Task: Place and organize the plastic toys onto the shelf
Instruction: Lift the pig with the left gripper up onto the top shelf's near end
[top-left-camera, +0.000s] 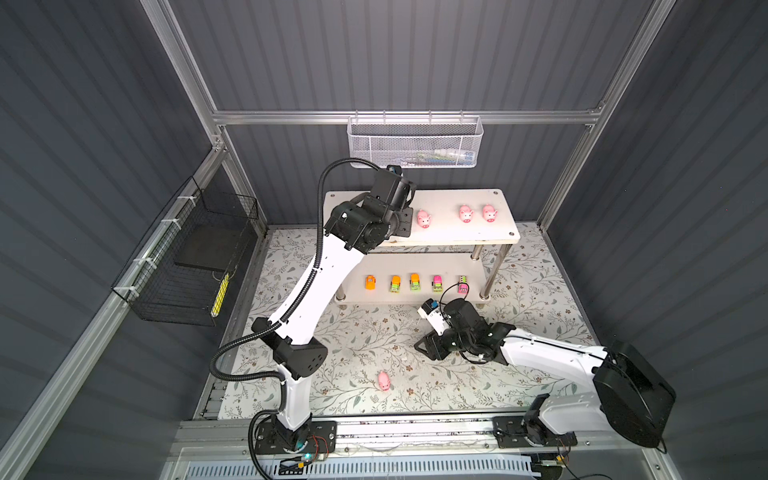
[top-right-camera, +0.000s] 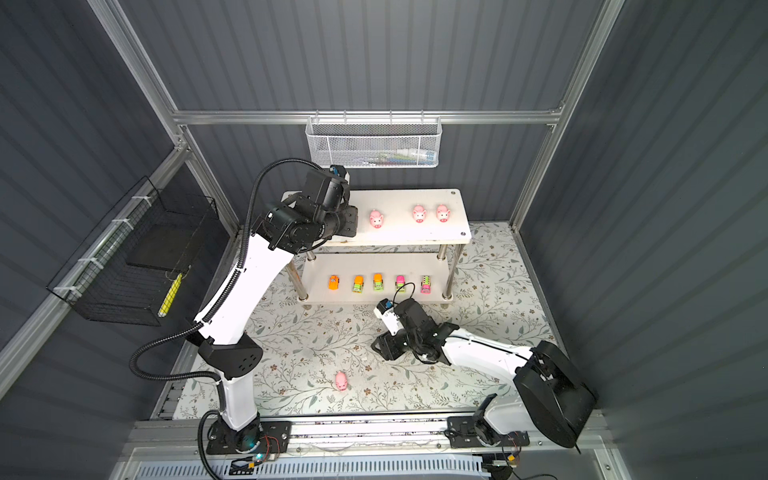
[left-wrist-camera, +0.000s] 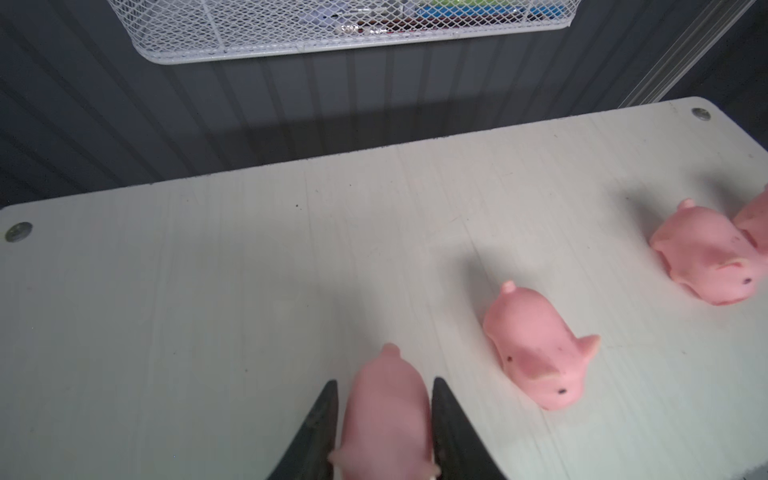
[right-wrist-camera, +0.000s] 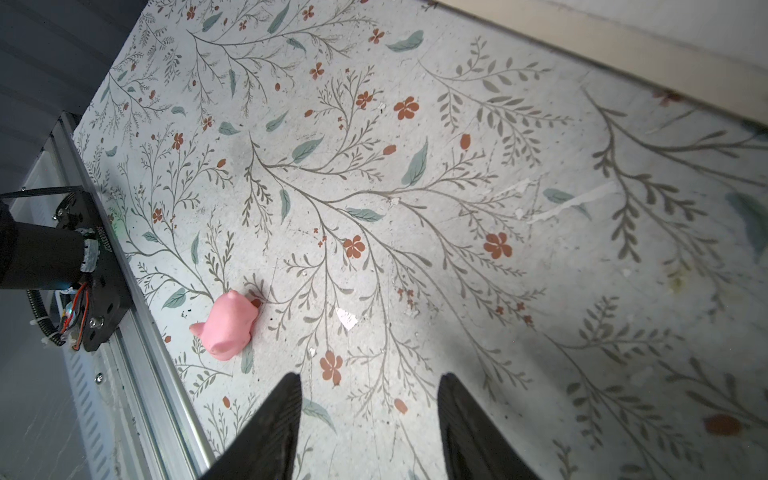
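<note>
The white shelf (top-left-camera: 449, 237) stands at the back of the floral mat. Three pink pigs (top-left-camera: 423, 218) (top-left-camera: 466, 213) (top-left-camera: 490, 212) stand in a row on its top board. My left gripper (left-wrist-camera: 384, 380) is low over that board's left part, shut on another pig (left-wrist-camera: 384, 415) that rests on the board, its fingers close against the flanks. In both top views the gripper (top-left-camera: 405, 222) hides that pig. Several toy vehicles (top-left-camera: 415, 281) line the lower board. One pig (top-left-camera: 383, 380) (right-wrist-camera: 228, 328) lies on the mat near the front. My right gripper (right-wrist-camera: 370, 378) (top-left-camera: 424, 347) hangs open over the mat with nothing in it.
A white mesh basket (top-left-camera: 413, 141) hangs on the back wall above the shelf. A black wire basket (top-left-camera: 187, 257) hangs on the left wall. Chrome legs (top-left-camera: 494, 266) join the shelf's boards. An aluminium rail (top-left-camera: 374, 428) runs along the mat's front edge.
</note>
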